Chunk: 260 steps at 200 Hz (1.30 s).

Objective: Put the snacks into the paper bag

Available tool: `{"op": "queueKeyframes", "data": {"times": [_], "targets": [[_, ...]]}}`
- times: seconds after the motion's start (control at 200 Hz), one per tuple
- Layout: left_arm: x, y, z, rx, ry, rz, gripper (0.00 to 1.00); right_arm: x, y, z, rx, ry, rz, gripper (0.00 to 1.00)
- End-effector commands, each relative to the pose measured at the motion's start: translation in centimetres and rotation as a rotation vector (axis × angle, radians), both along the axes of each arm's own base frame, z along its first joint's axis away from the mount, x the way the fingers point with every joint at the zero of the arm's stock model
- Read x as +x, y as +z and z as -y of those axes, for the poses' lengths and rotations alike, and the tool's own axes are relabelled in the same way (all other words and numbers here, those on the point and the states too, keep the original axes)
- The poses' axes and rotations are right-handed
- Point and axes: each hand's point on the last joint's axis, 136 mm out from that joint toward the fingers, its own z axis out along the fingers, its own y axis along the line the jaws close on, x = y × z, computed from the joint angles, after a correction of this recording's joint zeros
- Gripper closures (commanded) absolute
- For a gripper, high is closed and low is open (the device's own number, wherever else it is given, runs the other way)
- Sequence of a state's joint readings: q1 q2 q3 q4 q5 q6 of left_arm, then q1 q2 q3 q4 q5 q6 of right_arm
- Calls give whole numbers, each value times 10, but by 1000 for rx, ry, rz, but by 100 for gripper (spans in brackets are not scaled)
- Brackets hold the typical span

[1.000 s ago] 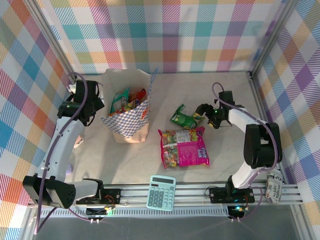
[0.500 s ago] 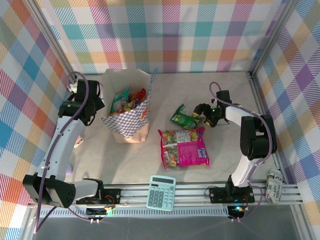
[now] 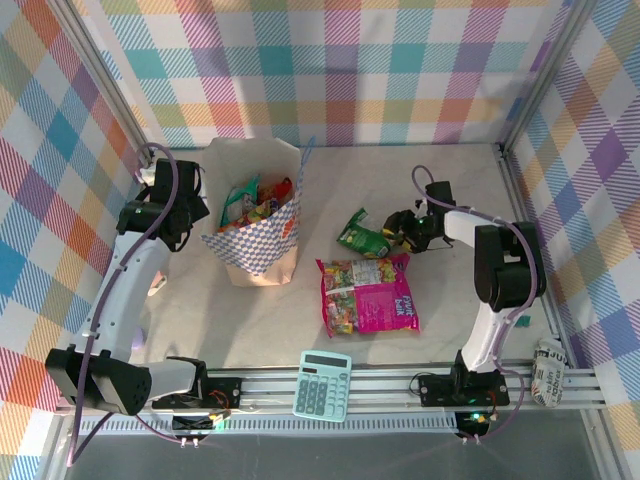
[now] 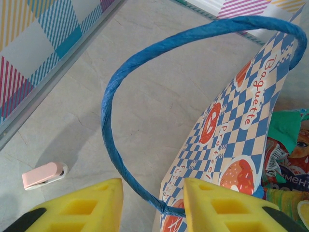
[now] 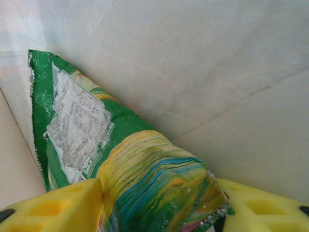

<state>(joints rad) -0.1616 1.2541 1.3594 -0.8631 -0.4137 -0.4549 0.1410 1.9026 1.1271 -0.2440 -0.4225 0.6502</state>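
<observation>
Step in hand: pickup of green packet (image 3: 362, 236), lying mid-table, right of paper bag (image 3: 262, 252). Right gripper (image 3: 404, 228) fingers straddle its end, touching; firm pinch, cannot tell. Left gripper (image 4: 153, 205) fingers part-spread around blue handle (image 4: 112, 96); grip unclear. Next likely needs: lift, carry over bag mouth.

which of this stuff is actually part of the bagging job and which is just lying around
Part of the job:
paper bag
snacks already in it
green packet, between the right gripper's fingers
magenta packet, flat on the table

Just lying about:
teal calculator, at the near edge
pink clip, on the table by the bag
</observation>
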Motion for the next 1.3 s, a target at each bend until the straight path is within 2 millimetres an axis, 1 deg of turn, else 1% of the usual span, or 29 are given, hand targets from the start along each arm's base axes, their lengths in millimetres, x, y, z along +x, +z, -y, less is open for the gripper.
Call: {"op": "queueKeyframes", "data": {"times": [0.0,0.025,0.08,0.21,0.32,0.5,0.975,1.12,1.295], "targets": [[-4,3,0,26,-6,-14,63,2,-3,-15,33,23,-22,51],[-4,3,0,26,-7,-16,63,1,-5,-16,38,18,-33,53],[-5,2,-1,28,-5,-18,63,1,-7,-18,49,15,-46,55],[-7,4,-2,32,-2,-13,63,0,-10,-18,39,8,-58,72],[-9,5,-3,37,0,-11,63,0,-12,-15,18,3,-65,83],[-10,5,-4,37,0,-12,63,0,-5,-11,-13,-2,-57,100],[-14,10,-4,36,-5,7,62,5,47,2,-97,2,52,100],[-14,11,-3,31,-11,12,62,9,67,8,-134,2,96,100],[-14,17,-1,20,-17,38,62,10,92,9,-131,-3,151,100]]}}
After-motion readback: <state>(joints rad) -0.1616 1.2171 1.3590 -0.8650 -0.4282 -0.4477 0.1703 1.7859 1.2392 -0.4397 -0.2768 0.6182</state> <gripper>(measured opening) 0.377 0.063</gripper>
